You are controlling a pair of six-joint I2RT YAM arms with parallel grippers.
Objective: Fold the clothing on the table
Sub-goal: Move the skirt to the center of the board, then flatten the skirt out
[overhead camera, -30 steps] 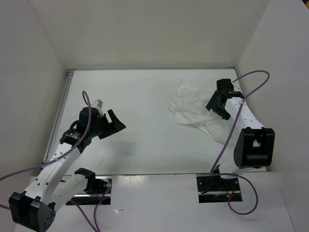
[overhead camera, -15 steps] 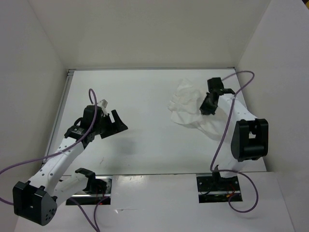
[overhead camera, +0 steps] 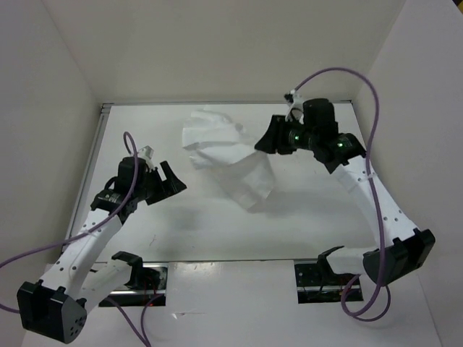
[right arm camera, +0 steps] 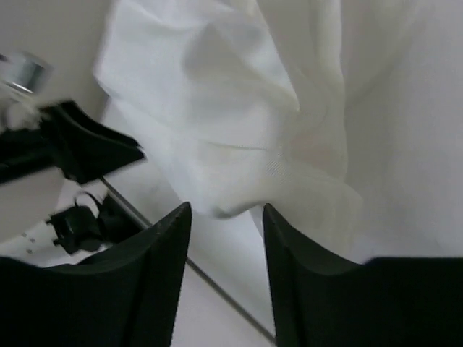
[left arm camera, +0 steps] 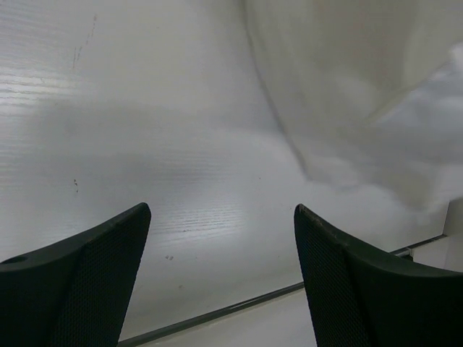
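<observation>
The clothing, a crumpled white garment, is bunched over the middle back of the table. My right gripper is at the garment's right edge, reaching left. In the right wrist view its black jaws stand apart, and the clothing billows just beyond the right gripper with nothing pinched between the fingers. My left gripper hovers open over bare table, left of the garment. The left wrist view has the left gripper wide open, with pale cloth ahead to the right.
White upright walls close in the table at the left, back and right. A thin grey metal edge runs down the left side, and another shows under the left fingers. Purple cables loop off both arms.
The right arm swung left and dragged the clothing from the back right toward the middle. Its jaws, closed on the cloth half a second ago, now stand apart. The left arm barely moved.
</observation>
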